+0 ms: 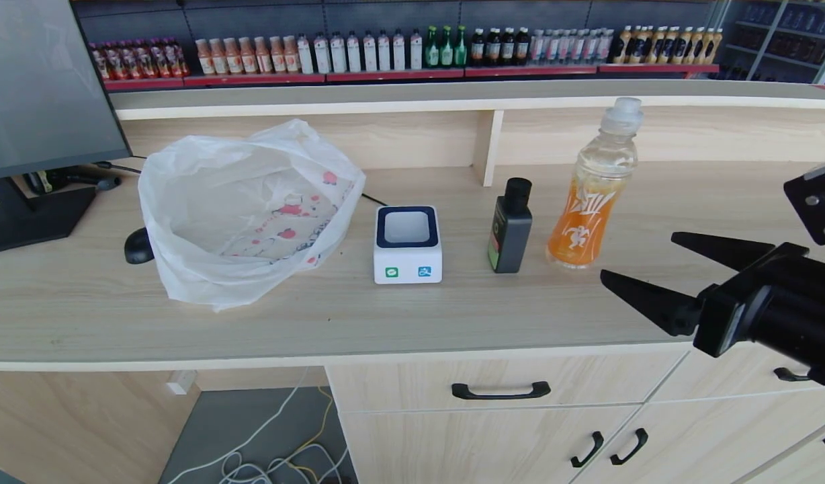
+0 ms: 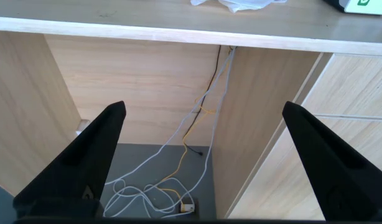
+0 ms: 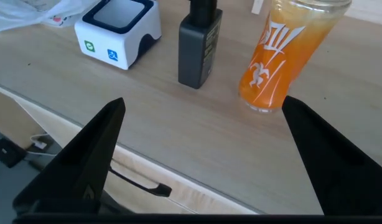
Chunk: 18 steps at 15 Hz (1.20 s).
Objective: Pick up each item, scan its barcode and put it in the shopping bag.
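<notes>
Right gripper spread, empty, over counter edge, near orange bottle. Black bottle stands between it and scanner; bag beyond. Left gripper spread, empty, below counter. Best: straddle orange bottle mid-body, squeeze gently; tall, likely tippy.

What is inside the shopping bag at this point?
The open mouth of the shopping bag shows only its own red-printed lining, no item. Its crumpled near wall covers the bottom, so that part cannot be checked.
</notes>
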Tool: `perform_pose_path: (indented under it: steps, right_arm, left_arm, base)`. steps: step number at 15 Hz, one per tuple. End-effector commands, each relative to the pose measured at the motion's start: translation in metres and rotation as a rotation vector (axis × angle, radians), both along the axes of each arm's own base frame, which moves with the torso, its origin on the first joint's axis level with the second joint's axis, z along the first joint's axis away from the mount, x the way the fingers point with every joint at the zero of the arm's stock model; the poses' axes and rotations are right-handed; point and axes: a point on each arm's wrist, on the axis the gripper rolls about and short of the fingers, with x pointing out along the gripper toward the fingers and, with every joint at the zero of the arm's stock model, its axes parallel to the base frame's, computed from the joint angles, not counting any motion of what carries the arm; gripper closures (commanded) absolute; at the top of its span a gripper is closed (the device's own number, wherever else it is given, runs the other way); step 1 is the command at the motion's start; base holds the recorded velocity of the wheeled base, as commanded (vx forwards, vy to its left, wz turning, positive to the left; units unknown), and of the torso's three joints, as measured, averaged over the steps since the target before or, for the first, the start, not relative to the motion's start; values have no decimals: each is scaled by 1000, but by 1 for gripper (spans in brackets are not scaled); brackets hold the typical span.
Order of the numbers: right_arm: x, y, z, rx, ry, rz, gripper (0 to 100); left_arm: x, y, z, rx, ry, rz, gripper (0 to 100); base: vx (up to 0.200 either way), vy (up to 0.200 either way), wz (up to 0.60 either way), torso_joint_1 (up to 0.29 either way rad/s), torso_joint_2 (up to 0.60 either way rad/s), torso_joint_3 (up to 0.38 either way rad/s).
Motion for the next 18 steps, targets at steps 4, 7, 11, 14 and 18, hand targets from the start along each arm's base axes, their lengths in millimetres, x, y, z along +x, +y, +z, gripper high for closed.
perform_pose_path:
  steps: [4,7,11,14,18]
  right_arm:
    - [14,17,-10,-16,9,-18,0]
    - [23,34,-21,-33,53,-39,0]
    - [56,57,-21,86,-92,-44,0]
    - [52,78,-23,113,-135,-34,0]
    - [62,94,-28,123,-136,-114,0]
  left_arm:
    - [0,0,0,0,0,-1,0]
    - [0,0,0,0,0,-1,0]
    - [0,0,0,0,0,0,0]
    - [0,0,0,0,0,0,0]
    - [0,0,0,0,0,-1,0]
  base:
    - [0,0,0,0,0,0]
    - [0,0,0,0,0,0]
    - [0,0,0,0,0,0]
    - [0,0,0,0,0,0]
    - [0,0,0,0,0,0]
